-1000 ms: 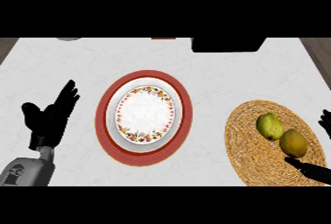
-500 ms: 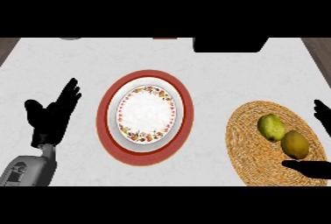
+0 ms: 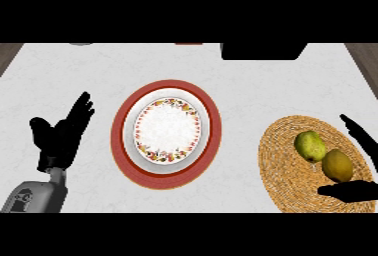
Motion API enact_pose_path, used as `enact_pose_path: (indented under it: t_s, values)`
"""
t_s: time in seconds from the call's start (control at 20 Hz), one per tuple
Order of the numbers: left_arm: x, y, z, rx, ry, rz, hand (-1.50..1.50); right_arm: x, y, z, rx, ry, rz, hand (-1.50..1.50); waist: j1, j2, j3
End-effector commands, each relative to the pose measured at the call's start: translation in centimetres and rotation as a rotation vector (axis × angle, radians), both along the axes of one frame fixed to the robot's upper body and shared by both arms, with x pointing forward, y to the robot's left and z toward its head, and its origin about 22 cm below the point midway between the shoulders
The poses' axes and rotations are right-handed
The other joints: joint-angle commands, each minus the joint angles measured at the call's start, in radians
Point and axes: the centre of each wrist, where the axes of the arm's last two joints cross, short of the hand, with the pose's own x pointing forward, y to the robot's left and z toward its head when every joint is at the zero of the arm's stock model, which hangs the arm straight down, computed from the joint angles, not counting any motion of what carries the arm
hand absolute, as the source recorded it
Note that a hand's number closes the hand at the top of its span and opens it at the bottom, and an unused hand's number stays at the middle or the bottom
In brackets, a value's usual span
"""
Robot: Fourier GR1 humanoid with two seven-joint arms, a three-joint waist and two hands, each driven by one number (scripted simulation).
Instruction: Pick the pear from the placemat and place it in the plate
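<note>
Countertop [image 3: 244, 75] in pale grey stone fills our view from above. Near its middle we see a white plate [image 3: 167, 130] with a floral rim, resting on a round red mat [image 3: 125, 160]. To the right lies a round woven placemat [image 3: 284, 165], and on it sit two fruits touching each other: a green pear [image 3: 310, 145] toward the placemat's centre, and a yellower fruit [image 3: 338, 165] just beside it, lower and further right. Our right hand [image 3: 354, 191] comes in at the right edge over the placemat; its fingers [image 3: 357, 131] are raised to the right of the yellower fruit and the thumb lies below it, so the hand brackets only that fruit without closing on it. Our left hand [image 3: 60, 134] rests open at the left of the plate, fingers straight and pointing up, well apart from the red mat. A dark object [image 3: 263, 50] sits at the counter's far edge.
</note>
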Motion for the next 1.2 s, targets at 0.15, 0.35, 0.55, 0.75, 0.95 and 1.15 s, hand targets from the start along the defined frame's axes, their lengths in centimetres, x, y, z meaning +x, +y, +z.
enact_pose_path:
  t_s: [0.15,0.35,0.55,0.75,0.95,1.15]
  values:
    - [-0.1,1.6,0.1,0.025,0.002,0.007,0.0,2.0,2.5,0.0,-0.075,0.122,0.041,-1.5,0.002,0.0,0.0]
    - [1.8,0.9,0.8,0.019,0.003,0.014,0.0,3.1,2.3,1.2,-0.075,0.174,0.054,-1.5,-0.003,0.001,0.0]
    - [1.5,1.1,2.4,0.01,0.007,-0.002,0.0,5.6,1.3,1.0,-0.074,0.193,0.051,-1.5,0.003,0.001,0.001]
    - [0.5,1.2,-0.3,0.015,-0.014,-0.004,0.0,6.0,2.0,-0.4,-0.109,0.19,0.055,-1.5,0.0,0.001,0.0]
    - [0.1,1.5,1.5,0.004,-0.009,0.002,0.0,5.9,0.7,-2.5,-0.131,0.22,0.071,-1.5,0.002,0.001,0.001]
    - [1.4,1.9,-0.5,0.0,0.013,-0.003,0.0,6.3,5.7,-3.8,-0.147,0.238,0.088,-1.5,-0.001,0.001,0.0]
